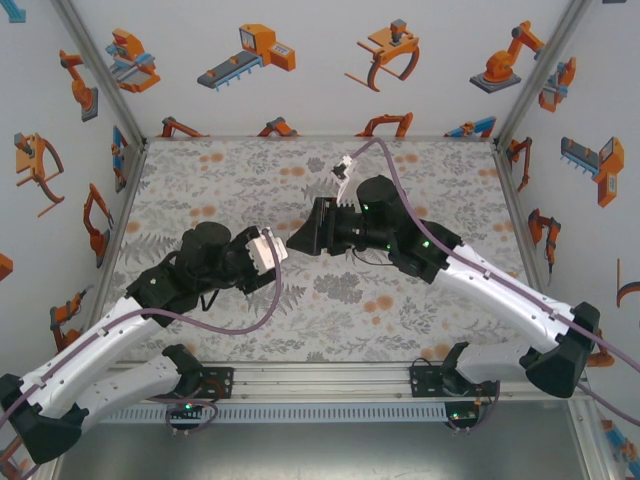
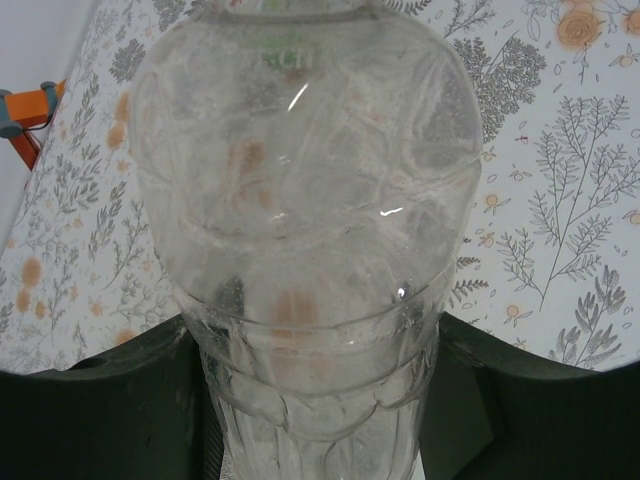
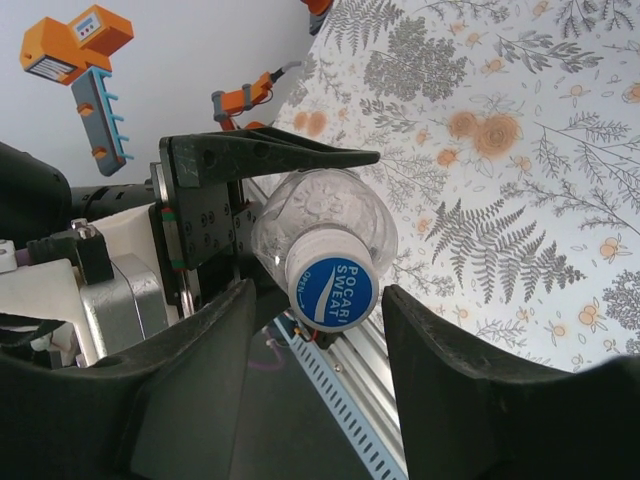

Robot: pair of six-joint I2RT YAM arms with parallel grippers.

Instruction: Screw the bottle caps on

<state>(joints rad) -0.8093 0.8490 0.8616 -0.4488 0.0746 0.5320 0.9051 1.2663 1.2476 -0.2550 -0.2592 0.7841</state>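
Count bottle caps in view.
1. The blue cap sits on the bottle held by the left gripper, inside the open right gripper. Others may be hidden.

Place: robot test cell, laboratory type — a boxed-in enclosure.
Evidence: white wall panels (image 1: 300, 60) printed with orange cartoon robot arms; bare aluminium frame posts (image 1: 103, 75) at the corners; flat worktop (image 1: 230, 170) under a grey-leaf, orange-flower patterned cover; slotted aluminium mounting rail (image 1: 320, 380) along the near edge — two white-and-black robot arms (image 1: 95, 350) bolted to it, trailing purple cables (image 1: 393, 172).
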